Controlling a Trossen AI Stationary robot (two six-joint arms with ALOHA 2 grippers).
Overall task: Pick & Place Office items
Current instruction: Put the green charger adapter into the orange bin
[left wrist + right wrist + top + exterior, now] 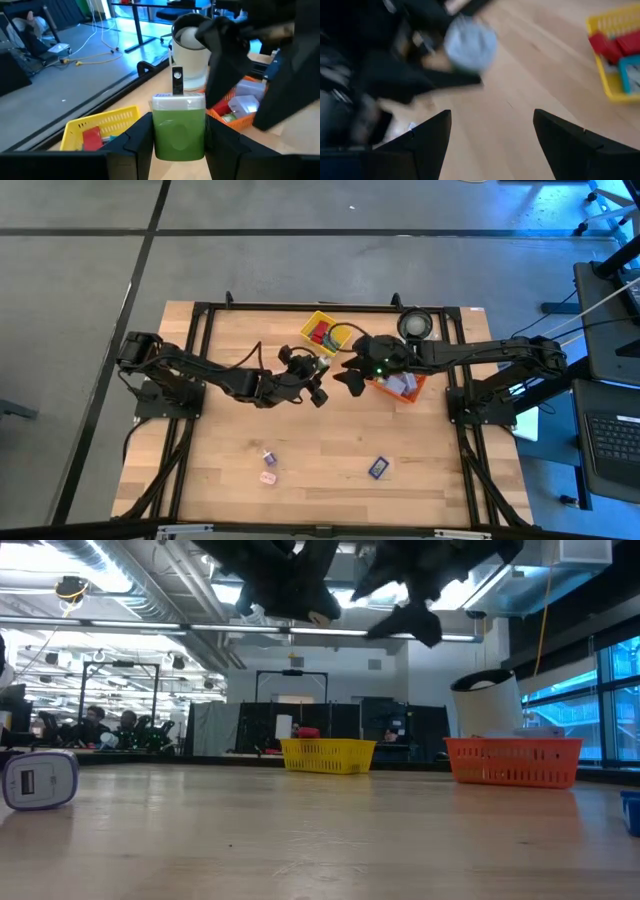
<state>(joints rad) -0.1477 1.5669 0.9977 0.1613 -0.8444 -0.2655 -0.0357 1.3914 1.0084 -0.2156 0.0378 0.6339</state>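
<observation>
Fingers of the left gripper (179, 145) are clamped on a green piece (178, 131), held above the counter (330, 450) between the yellow bin (322, 332) and the orange bin (402, 387). The right gripper (492, 137) hovers just beside it, fingers spread apart. A lavender piece (268, 456), a pink piece (268, 477) and a dark blue piece (378, 468) lie near the counter's front.

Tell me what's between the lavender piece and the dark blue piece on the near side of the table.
Nothing: the high view shows bare wood between the lavender piece and the dark blue piece.
</observation>
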